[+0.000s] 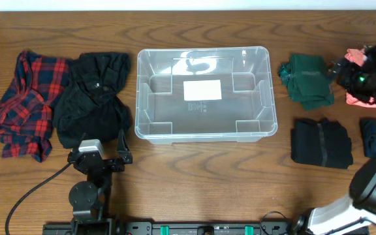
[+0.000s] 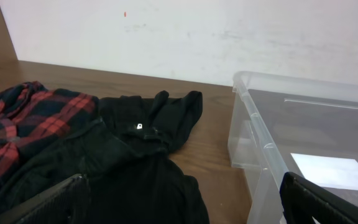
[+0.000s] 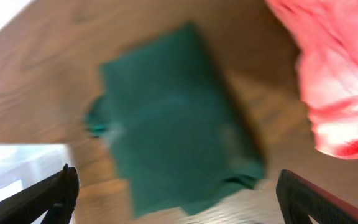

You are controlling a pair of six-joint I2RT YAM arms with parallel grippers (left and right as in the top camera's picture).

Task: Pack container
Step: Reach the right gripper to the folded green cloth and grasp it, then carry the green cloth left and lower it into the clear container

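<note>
Container [image 1: 139, 91]: clear bin, middle of the surface [image 1: 201, 176], nearer its far edge.
Left jaws: released, beside black clothing [image 1: 93, 98].
Right jaws: released, above green garment [image 3: 173, 124], right edge.

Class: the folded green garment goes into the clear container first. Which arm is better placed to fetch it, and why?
Right. Its open right hand faces the green garment close by, on the container's right side. The left hand is across the container, by the black garment.
</note>
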